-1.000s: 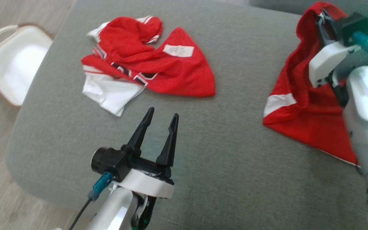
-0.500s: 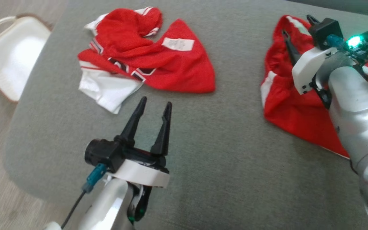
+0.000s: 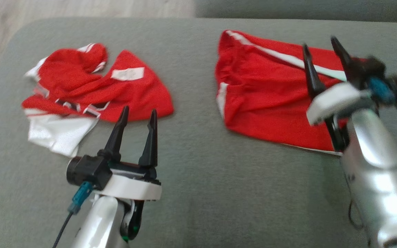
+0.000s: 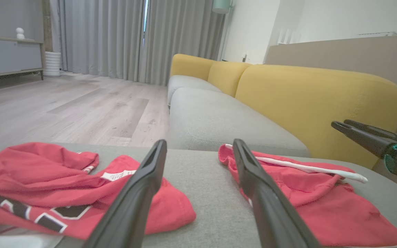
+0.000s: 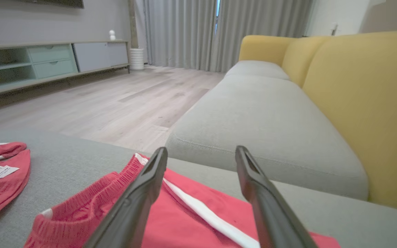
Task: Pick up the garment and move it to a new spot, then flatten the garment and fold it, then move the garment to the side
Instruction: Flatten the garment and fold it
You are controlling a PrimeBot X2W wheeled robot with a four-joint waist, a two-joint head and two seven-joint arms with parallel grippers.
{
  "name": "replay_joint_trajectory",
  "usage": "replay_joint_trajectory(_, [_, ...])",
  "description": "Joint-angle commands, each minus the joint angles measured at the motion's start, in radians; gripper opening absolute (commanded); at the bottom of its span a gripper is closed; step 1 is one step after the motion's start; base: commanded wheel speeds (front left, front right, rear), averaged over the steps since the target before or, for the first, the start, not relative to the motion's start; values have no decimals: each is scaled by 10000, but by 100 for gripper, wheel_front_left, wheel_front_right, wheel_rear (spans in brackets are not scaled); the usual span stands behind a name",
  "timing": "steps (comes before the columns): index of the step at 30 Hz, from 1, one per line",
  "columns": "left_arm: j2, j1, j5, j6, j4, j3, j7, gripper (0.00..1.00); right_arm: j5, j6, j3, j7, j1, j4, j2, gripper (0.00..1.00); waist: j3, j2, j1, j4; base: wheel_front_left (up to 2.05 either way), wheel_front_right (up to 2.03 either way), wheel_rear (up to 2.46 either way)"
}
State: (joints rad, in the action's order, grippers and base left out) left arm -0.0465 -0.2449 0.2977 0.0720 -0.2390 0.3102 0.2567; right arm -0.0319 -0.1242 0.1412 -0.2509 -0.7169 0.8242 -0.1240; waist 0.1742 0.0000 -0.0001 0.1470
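Observation:
The garment, a pair of red shorts (image 3: 267,93) with white side stripes, lies spread on the grey cushion (image 3: 198,179) at the right. My right gripper (image 3: 319,43) hangs just above its right part, open, with nothing between the fingers; the right wrist view shows the shorts (image 5: 184,224) below the spread fingers (image 5: 143,193). My left gripper (image 3: 140,110) is open and empty over bare cushion, left of the shorts (image 4: 322,199). The left wrist view shows the right gripper (image 4: 339,123) at its right edge.
A crumpled red and white jersey (image 3: 91,86) lies on the cushion's left part, just beyond my left fingertips. Yellow sofa backrests (image 4: 305,96) rise behind a second grey seat (image 5: 264,113). Wooden floor (image 4: 64,110) lies off the cushion's far edge.
My right gripper has opened and let go of the shorts, which have dropped from a hanging bunch to lying flat. The head camera has turned right. The left gripper stays open.

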Motion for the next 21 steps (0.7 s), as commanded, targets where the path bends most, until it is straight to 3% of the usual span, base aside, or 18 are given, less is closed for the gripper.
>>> replay_joint_trajectory(1, [-37, -128, -64, 44, 346, -408, 51, 100, -45, -65, 48, -106, 168, -402, 236, 100, -385, 0, 1, -507, 0, 0, 0])
replay_joint_trajectory(7, [-37, 123, -192, 131, 406, -562, 51, 100, 117, -65, -1295, -107, 2659, -2785, 570, 100, -670, 0, 1, -1060, 0, 0, 0])
replay_joint_trajectory(12, [-37, 399, -223, 181, 458, -747, 51, 100, 233, -65, -1462, -107, 4493, -4314, 709, 100, -825, 0, 1, -1375, 0, 0, 0])
replay_joint_trajectory(21, [-37, 489, -286, 280, 523, -892, 51, 100, 101, -65, -1517, -108, 5471, -4626, 734, 100, -640, 0, 1, -1453, 0, 0, 0])
